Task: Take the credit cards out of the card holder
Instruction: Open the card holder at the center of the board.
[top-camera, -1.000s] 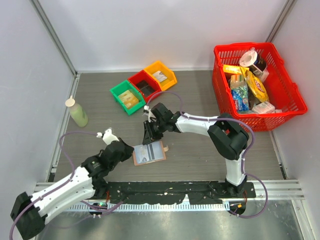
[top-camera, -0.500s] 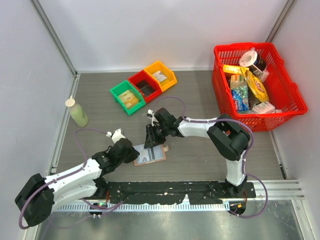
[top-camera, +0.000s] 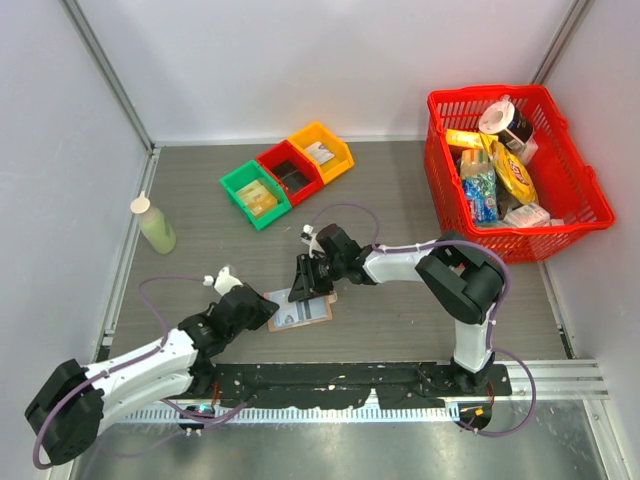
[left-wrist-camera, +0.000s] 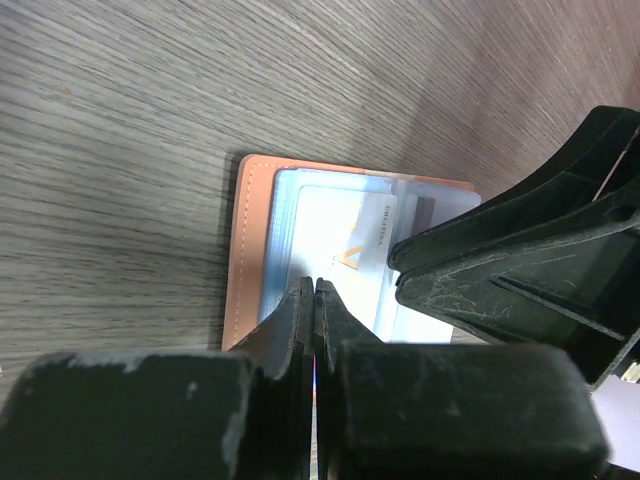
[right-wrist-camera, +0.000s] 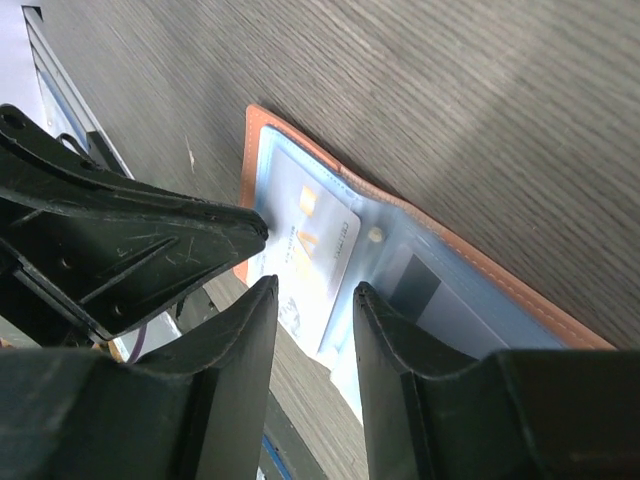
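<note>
- Tan leather card holder (top-camera: 303, 310) lies spread open mid-front on the worktop (top-camera: 190, 220), a pale credit card (right-wrist-camera: 322, 245) tucked inside.
- Your left fingers (left-wrist-camera: 290, 330) are pressed together at the holder's left half; whether they pinch anything cannot be told. Your right fingers (right-wrist-camera: 240, 350) stand apart over the card.
- Both arms crowd one spot: they could collide, or drag the whole holder instead of freeing the card.

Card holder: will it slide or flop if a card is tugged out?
Probably light and apt to slide: the card holder lies thin and flat on a smooth table. Its stitched leather-like cover likely flexes. The shut left gripper at its edge may pin it.
</note>
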